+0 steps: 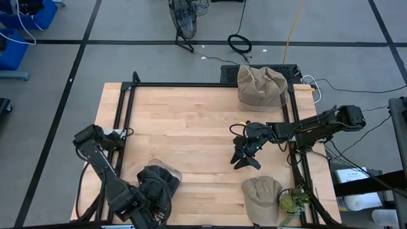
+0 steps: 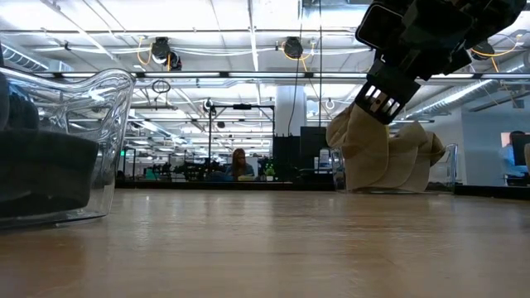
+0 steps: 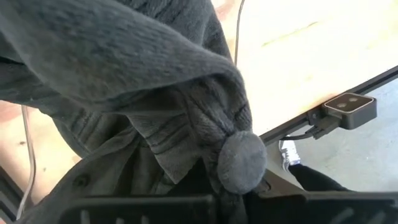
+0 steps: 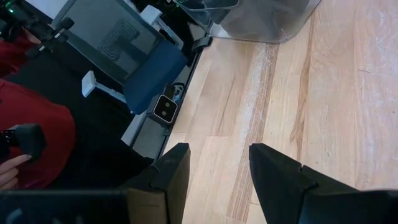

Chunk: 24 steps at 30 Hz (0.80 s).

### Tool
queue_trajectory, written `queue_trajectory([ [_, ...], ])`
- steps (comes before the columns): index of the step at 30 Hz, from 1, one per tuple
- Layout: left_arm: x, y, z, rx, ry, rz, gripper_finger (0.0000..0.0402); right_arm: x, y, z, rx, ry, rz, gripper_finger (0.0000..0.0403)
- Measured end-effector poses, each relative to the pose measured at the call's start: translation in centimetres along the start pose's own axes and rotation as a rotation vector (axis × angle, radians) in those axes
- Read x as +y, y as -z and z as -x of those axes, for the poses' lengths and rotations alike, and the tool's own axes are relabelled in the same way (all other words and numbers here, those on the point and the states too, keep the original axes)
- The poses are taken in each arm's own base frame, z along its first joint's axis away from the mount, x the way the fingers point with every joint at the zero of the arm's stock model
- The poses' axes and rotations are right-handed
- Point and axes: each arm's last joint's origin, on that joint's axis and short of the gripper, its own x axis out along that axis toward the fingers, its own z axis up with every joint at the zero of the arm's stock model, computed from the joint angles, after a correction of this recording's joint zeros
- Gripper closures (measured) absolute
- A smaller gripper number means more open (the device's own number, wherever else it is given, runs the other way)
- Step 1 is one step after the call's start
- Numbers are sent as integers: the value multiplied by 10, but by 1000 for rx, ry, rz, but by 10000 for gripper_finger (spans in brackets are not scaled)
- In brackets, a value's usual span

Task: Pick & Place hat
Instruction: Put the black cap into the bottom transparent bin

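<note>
A dark grey hat point(image 3: 155, 81) with a round button point(image 3: 242, 162) on its crown hangs bunched below my left gripper point(image 1: 150, 191), which is shut on it at the table's near left. The hat sits over and partly inside a clear container point(image 2: 99, 124). My right gripper point(image 4: 214, 174) hovers open above the bare wood right of the table's middle, with nothing between its fingers. A tan hat point(image 1: 261, 86) lies in a second clear container at the far edge. A tan cap point(image 1: 262, 197) lies on the table near the front right. My left gripper comes from above, pointing down, and is shut on gathered folds of the dark hat's cloth point(image 3: 199, 168) beside the crown button. The cloth hides the fingertips. The hat hangs slack below the gripper, its lower part point(image 2: 41, 174) inside the clear container.
A small green plant point(image 1: 292, 202) stands at the near right corner beside the tan cap. A black frame point(image 1: 191, 84) runs round the table. Bare wood lies across the middle. A person in red point(image 4: 31, 124) sits beyond the table's edge.
</note>
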Motion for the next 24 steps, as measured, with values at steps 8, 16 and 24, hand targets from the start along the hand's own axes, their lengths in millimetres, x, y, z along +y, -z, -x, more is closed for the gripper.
queue_trajectory([
  [8,0,-1,0,-16,7,3,317,-1,0,0,-11,25,0,252],
  [16,0,-1,0,-19,3,12,234,-1,0,0,-11,24,0,252],
  [24,3,-4,9,-8,26,19,166,-1,0,0,-10,23,-11,252],
])
